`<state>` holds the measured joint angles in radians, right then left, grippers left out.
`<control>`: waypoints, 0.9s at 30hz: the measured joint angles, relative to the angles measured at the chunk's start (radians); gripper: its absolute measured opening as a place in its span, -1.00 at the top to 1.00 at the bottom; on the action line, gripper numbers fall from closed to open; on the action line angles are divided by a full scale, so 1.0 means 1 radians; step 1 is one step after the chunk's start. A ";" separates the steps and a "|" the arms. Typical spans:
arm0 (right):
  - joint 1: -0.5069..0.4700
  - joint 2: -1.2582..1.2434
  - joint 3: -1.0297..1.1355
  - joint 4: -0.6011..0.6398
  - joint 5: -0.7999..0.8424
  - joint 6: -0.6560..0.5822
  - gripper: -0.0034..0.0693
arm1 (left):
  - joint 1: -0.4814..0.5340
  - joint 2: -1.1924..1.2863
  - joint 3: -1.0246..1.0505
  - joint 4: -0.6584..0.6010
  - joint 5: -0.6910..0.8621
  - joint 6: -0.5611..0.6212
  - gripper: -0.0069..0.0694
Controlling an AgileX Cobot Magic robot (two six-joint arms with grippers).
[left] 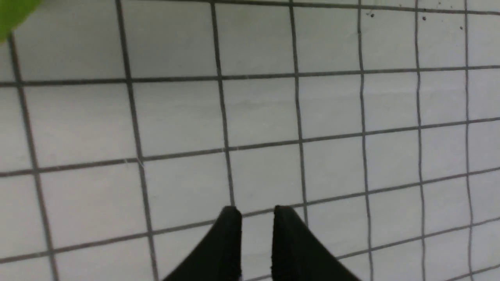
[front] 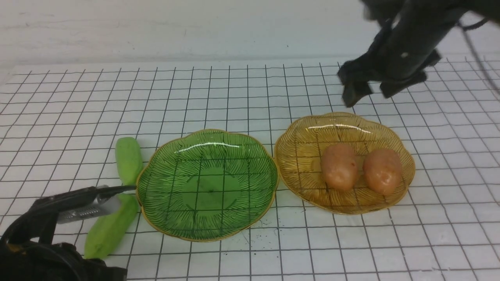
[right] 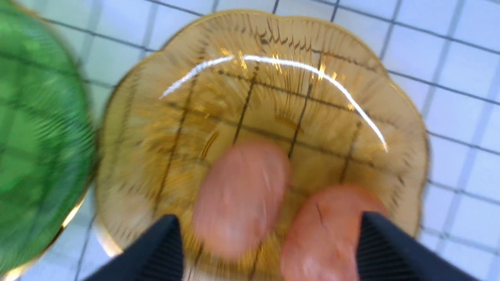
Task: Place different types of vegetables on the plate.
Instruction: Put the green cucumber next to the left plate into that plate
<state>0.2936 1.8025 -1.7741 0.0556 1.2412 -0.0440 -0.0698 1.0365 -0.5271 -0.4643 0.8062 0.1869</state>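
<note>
Cucumbers (front: 111, 226) (front: 128, 159) lie on the counter (front: 58, 117) beside your nearly closed, empty left claw (front: 117, 195); approach lengthwise, then carry to the green plate (front: 156, 212). Farther off, potatoes (front: 339, 166) (front: 383, 170) sit in the amber plate (front: 297, 164) under your open right claw (front: 369, 88).

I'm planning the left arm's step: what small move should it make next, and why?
Probably spread the left gripper and lower it over the nearer light-green cucumber-like piece. Its fingers stand nearly together, holding nothing. Both green pieces lie on the gridded table beside the bare green glass plate, while both orange-brown potato-like ovals already sit in the amber glass plate.
</note>
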 joint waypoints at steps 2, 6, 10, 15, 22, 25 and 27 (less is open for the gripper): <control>0.001 -0.122 0.111 -0.004 0.000 -0.013 -0.17 | 0.000 0.000 -0.037 0.046 -0.044 -0.052 0.34; 0.001 -0.333 0.322 -0.007 0.003 -0.017 0.28 | 0.000 0.001 -0.105 0.129 -0.111 -0.152 0.08; 0.001 -0.548 0.558 -0.007 0.005 -0.017 0.71 | 0.000 0.014 -0.162 0.238 -0.120 -0.219 -0.22; 0.001 -0.767 0.796 -0.010 0.004 -0.017 0.92 | 0.000 0.100 -0.186 0.285 -0.106 -0.238 -0.49; 0.001 -1.121 1.051 -0.010 -0.082 -0.034 0.94 | 0.000 0.309 -0.214 0.345 -0.123 -0.193 -0.57; 0.001 -1.219 1.096 -0.018 -0.090 -0.043 0.94 | 0.000 0.369 -0.237 0.363 -0.154 -0.166 -0.57; 0.001 -1.282 1.109 -0.025 -0.086 -0.056 0.94 | 0.000 0.432 -0.259 0.369 -0.193 -0.139 -0.57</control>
<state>0.2948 0.5202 -0.6654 0.0304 1.1550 -0.1001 -0.0698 1.4684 -0.7856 -0.0952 0.6129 0.0476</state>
